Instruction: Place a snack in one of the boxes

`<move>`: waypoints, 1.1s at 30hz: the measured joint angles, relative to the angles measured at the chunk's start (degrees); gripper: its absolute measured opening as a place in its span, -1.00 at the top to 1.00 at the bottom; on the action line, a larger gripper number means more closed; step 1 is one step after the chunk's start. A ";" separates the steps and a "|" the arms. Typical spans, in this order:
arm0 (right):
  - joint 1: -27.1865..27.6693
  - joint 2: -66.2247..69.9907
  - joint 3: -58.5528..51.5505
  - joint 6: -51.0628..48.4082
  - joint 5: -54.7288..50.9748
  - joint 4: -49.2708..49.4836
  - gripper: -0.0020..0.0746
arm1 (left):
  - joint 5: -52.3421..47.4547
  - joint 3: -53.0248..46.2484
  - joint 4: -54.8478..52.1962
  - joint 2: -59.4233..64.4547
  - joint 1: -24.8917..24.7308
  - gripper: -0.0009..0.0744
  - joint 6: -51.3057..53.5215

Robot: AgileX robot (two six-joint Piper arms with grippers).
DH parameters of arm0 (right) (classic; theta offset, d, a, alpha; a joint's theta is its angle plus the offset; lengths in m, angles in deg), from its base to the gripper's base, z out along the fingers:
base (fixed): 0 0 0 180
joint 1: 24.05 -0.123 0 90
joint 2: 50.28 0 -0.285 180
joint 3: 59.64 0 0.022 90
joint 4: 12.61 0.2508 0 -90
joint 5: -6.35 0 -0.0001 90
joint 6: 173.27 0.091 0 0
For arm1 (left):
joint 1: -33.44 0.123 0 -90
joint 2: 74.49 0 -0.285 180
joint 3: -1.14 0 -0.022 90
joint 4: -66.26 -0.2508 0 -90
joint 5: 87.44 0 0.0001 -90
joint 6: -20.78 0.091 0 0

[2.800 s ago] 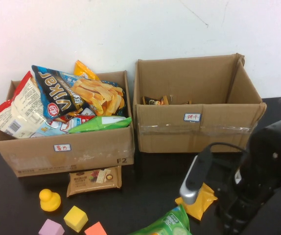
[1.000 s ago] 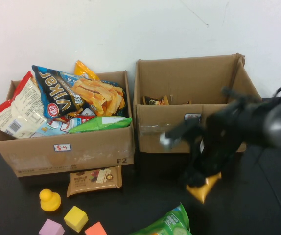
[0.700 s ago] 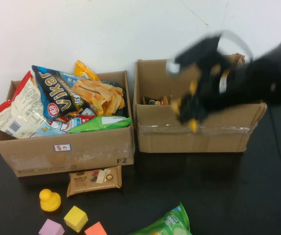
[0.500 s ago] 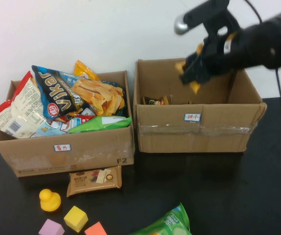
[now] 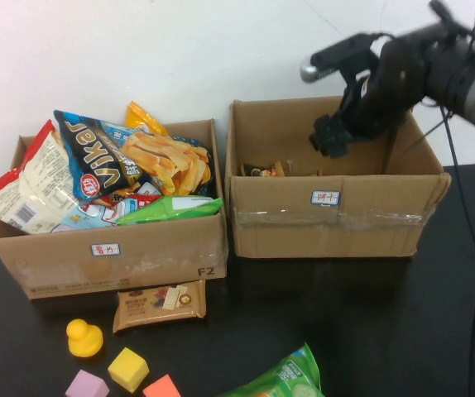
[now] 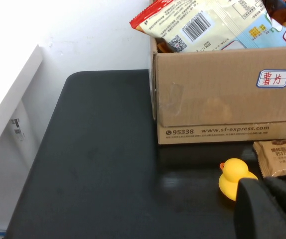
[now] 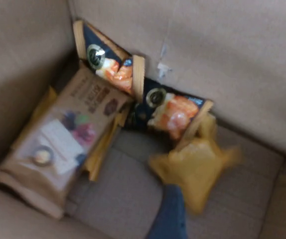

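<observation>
Your right gripper [image 5: 333, 137] has swung up from the table to hang over the right-hand brown cardboard box [image 5: 337, 219], and the small yellow foil snack packet [image 7: 195, 169] has left its jaws. They're released now; the packet is inside the box beside the other snacks. The left gripper [image 6: 270, 209] sits parked near the yellow rubber duck [image 6: 235, 178]; I cannot tell its state.

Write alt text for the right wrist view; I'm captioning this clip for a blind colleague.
Looking down into the cardboard box, a yellow snack packet, blurred, lies loose on the box floor, apart from the right gripper. Beside it sit two dark snack packs with orange pictures and a brown snack bag against the walls.
</observation>
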 joint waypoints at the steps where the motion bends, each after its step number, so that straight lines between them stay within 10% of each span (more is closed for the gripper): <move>1: 0.00 -0.51 0.91 0.00 -1.26 0.40 -0.58 | 0.00 0.00 0.00 0.00 0.00 0.98 0.00; 12: 0.00 -19.01 2.48 -4.11 -7.75 5.58 0.85 | 0.00 0.00 0.00 0.00 0.00 0.98 -0.10; 33: -3.28 -71.85 -54.17 -15.31 5.75 11.87 0.95 | 0.00 0.00 0.00 0.00 0.00 0.98 -0.10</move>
